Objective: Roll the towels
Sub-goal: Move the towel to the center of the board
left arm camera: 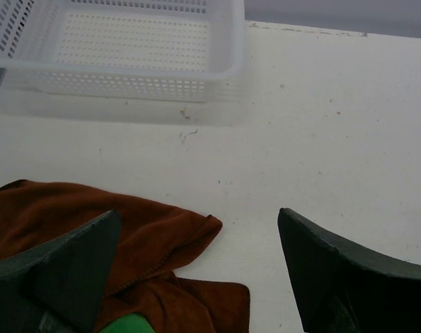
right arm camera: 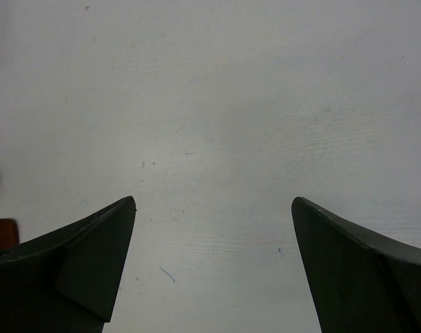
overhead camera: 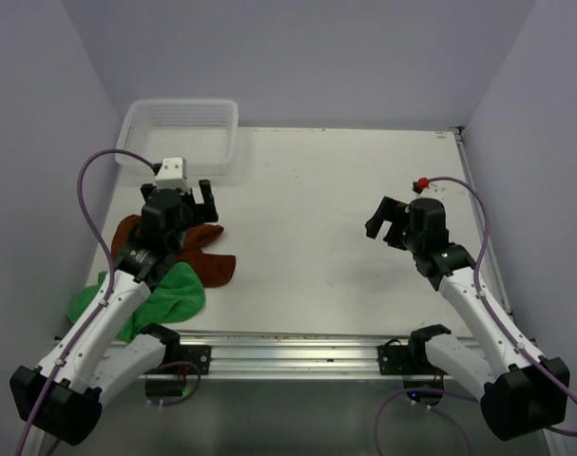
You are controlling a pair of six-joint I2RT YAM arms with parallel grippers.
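Evidently I am only starting: the rust-brown terry towel and the bright green terry towel lie unrolled and touching at the near-left of the white surface. My left hand hovers wide open and empty over the brown one, and my right hand, equally wide, is well apart. Next I should drag the brown towel clear and flatten it, though the green one crowds it and the white mesh basket sits beyond.

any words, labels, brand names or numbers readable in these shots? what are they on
No readable text in any view.
The white plastic mesh basket, the rust-brown terry towel, the bright green terry towel and the white table all show plain, unmarked surfaces.
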